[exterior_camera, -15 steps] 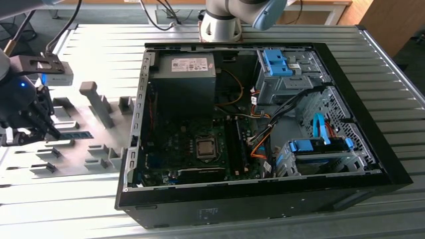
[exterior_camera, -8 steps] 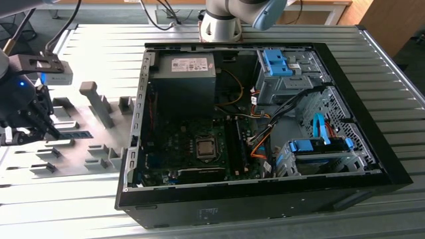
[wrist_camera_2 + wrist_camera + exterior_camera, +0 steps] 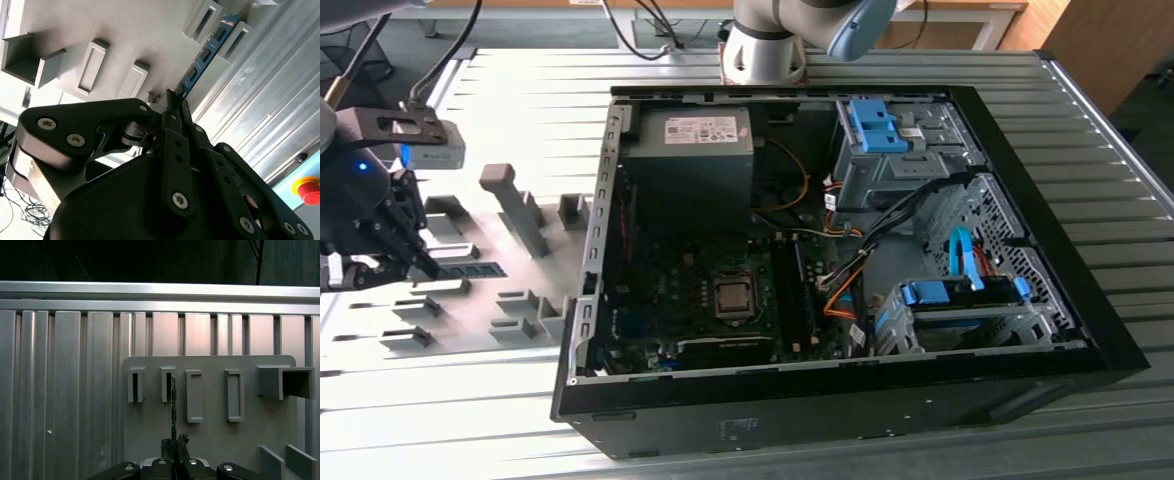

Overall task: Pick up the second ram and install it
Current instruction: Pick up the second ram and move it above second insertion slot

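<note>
**Status of work**

1. Gripper. In both wrist views the gripper (image 3: 172, 98) (image 3: 174, 443) had its fingers drawn together on the near end of the second ram (image 3: 207, 49) (image 3: 173, 402). No gap showed on either side of the board. On this evidence the grasp was judged made.

2. Position of the second ram. The module stood on edge at the grey fixture plate (image 3: 215, 440). Its far end sat between two slotted fixture blocks (image 3: 201, 21) (image 3: 234, 40). Whether it had cleared the plate could not be told. In the exterior view it lay at the exterior view's left, well apart from the open computer case (image 3: 854, 405).

3. Completed. The approach and, by judgement, the clamping of the module.

4. Outstanding. The module had not yet been carried to the case or seated. The motherboard (image 3: 674, 290) lay exposed inside the case, with the long black memory slots (image 3: 790, 290) beside the processor socket (image 3: 734, 298). Whether any slot held a module could not be told.

5. Assessment. The task stood at its early stage; the transfer and the whole installation remained.
</note>
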Robot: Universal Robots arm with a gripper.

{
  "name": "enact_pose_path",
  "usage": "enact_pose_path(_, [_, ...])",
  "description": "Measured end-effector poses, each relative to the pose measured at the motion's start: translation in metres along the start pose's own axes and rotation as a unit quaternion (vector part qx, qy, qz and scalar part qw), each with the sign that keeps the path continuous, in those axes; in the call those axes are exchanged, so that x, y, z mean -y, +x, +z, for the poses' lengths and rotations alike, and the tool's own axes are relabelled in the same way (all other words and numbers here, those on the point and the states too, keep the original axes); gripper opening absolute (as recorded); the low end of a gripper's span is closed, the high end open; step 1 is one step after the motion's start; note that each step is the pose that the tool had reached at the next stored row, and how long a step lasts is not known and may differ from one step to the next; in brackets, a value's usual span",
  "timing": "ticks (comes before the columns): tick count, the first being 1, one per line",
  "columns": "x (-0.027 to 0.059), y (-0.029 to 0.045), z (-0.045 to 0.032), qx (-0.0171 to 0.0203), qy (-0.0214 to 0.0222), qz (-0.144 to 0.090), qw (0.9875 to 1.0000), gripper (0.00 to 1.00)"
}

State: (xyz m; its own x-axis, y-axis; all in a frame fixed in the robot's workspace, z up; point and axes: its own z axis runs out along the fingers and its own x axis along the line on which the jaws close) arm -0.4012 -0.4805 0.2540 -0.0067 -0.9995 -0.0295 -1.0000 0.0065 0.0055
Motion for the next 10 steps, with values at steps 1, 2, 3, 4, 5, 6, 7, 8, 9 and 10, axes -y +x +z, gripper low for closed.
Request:
enact_pose_path(1, [0.0,0.0,-0.0002,-0.0001,0.0,0.0,1.0,0.14])
enact_pose_path(2, [0.0,0.0,-0.0004,-0.0002,0.0,0.0,1.0,0.14])
enact_pose_path(3, [0.0,0.0,-0.0006,-0.0002,0.0,0.0,1.0,0.14])
enact_pose_path(4, [0.0,0.0,-0.0008,-0.0003,0.0,0.0,1.0,0.14])
enact_pose_path(5, [0.0,0.0,-0.001,-0.0004,0.0,0.0,1.0,0.14])
enact_pose_path(6, [-0.0001,-0.0001,-0.0015,-0.0006,0.0,0.0,1.0,0.14])
enact_pose_path(7, [0.0,-0.0001,-0.0019,-0.0007,0.0,0.0,1.0,0.14])
enact_pose_path(8, [0.0,-0.0001,-0.0021,-0.0008,0.0,0.0,1.0,0.14])
enact_pose_path(9, [0.0,-0.0001,-0.0022,-0.0009,0.0,0.0,1.0,0.14])
enact_pose_path(10, [0.0,-0.0001,-0.0024,-0.001,0.0,0.0,1.0,0.14])
